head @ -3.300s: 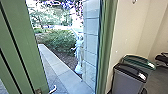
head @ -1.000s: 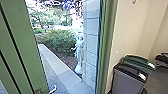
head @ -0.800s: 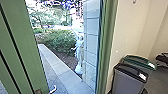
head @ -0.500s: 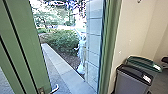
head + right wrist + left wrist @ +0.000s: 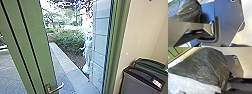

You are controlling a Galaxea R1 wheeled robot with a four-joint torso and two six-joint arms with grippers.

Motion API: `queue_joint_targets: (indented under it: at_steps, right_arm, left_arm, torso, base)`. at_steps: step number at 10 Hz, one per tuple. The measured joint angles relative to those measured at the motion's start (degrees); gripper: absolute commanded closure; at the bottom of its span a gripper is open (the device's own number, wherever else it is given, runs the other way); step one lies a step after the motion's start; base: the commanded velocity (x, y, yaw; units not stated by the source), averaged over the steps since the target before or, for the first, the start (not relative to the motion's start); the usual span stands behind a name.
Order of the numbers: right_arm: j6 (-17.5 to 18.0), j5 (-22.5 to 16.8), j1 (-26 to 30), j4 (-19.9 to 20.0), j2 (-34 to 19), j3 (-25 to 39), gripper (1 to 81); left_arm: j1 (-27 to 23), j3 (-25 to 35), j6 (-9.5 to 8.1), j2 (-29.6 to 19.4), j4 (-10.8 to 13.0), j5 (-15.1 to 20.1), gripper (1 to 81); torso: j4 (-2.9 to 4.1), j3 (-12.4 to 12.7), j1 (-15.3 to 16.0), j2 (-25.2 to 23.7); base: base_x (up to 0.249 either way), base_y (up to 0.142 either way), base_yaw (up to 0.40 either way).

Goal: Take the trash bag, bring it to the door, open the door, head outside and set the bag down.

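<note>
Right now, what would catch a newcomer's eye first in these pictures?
Probably the big, shiny dark trash bag, bulging across the left wrist view. Next, the green door standing open in the head view, with a bush outside. To the right, a grey bin and a green-topped one stand by the wall.

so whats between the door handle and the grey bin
In the head view, from the door handle to the grey bin: paving, a pale ledge, a block wall, the green frame and beige wall.
</note>
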Motion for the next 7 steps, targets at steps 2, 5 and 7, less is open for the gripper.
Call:
queue_joint_targets:
  at_steps: [2, 5, 7]
  right_arm:
    - [0.00, 0.04, -0.02, -0.22, -3.17, 6.05, 1.0]
    - [0.00, 0.59, -0.34, -0.89, -7.85, 12.13, 1.0]
    - [0.00, 0.80, -0.61, -1.06, -10.01, 14.37, 1.0]
  left_arm:
    - [0.50, 2.33, 0.00, -1.95, 0.00, -0.85, 81.1]
    - [1.41, 2.84, 0.01, -2.23, 0.00, -0.94, 81.1]
    - [1.39, 4.12, 0.00, -3.06, 0.00, -1.02, 81.1]
  torso:
    - [0.00, 0.00, 0.00, 0.00]
    - [0.00, 0.00, 0.00, 0.00]
    - [0.00, 0.00, 0.00, 0.00]
  base:
    - [0.000, 0.000, 0.189]
    - [0.000, 0.000, 0.201]
    - [0.000, 0.000, 0.217]
